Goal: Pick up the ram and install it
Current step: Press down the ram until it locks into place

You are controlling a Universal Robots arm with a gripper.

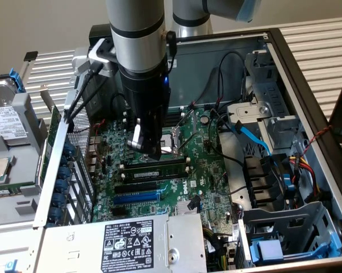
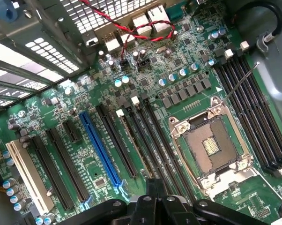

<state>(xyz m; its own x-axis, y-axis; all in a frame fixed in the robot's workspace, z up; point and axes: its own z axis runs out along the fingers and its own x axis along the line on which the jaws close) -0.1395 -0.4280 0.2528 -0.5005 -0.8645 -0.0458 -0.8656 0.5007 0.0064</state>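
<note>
An open computer case [image 1: 307, 85] is seen in the exterior view, with the green motherboard [image 1: 199, 182] exposed inside it. The gripper [image 1: 151, 149] is positioned low over the board, directly above the CPU socket [image 1: 172, 142] area and just behind the memory slots. The ram [image 1: 153, 169] is seated lengthwise in a slot just in front of the gripper tip, standing on edge as a long dark strip with green board visible along it; the gripper is near it but contact cannot be confirmed. Whether the claw is open or closed cannot be told, since the fingers are hidden by the arm body in the exterior view and only the dark base of the gripper [image 2: 155, 206] is presented in the wrist view. In the wrist view, the empty CPU socket [image 2: 210, 146] with its metal frame is shown, flanked by long black memory slots [image 2: 246, 101] on one side and further black slots [image 2: 152, 140] on the other. A blue expansion slot [image 2: 100, 149] and a white slot [image 2: 28, 180] are located further along the board. A power supply [image 1: 131, 244] with a black label is mounted at the near edge of the case in the exterior view.
</note>
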